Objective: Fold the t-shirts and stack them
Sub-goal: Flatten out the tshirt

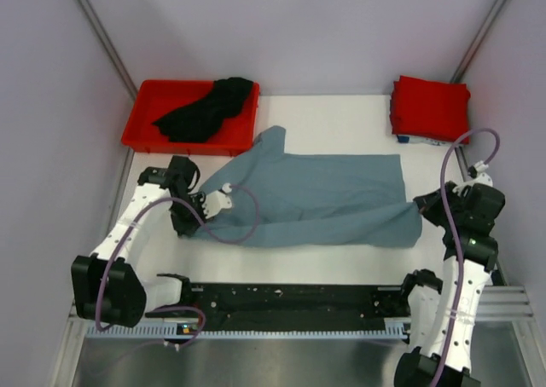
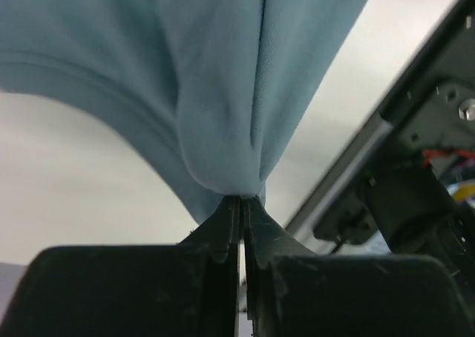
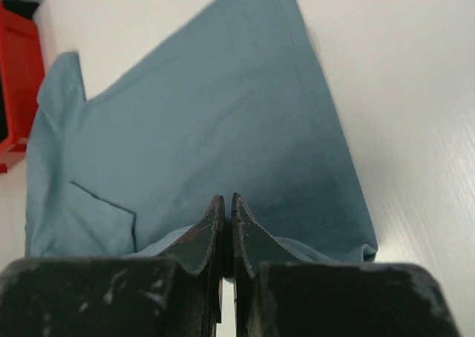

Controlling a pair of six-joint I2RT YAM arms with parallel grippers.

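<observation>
Currently held: grey-blue t-shirt point(image 1: 316, 199), pinched at its left and right ends.
Left gripper point(image 2: 241, 203): jaws pressed together on a gathered bunch of the shirt's edge, on the near side of the red bin point(image 1: 141, 131).
Right gripper point(image 3: 226, 203): jaws closed tight at the shirt's end farthest from the bin; a fold of cloth bunches around the fingertips, so it looks clamped on the hem.
Shirt's place: far part flat on the table point(image 1: 341, 263), near part lifted, just right of the bin and nearer than it, one sleeve reaching toward the bin's front wall.
Black t-shirt point(image 1: 205, 110): crumpled inside the bin, draped over its far rim.
Red t-shirt point(image 1: 431, 107): folded, well apart from the bin along the same far edge.
Handling: light, limp cloth that sags and creases between the two grips; nothing fragile.
Where to hold: corners or hem, with several layers bunched, since one thin layer could slide out.
</observation>
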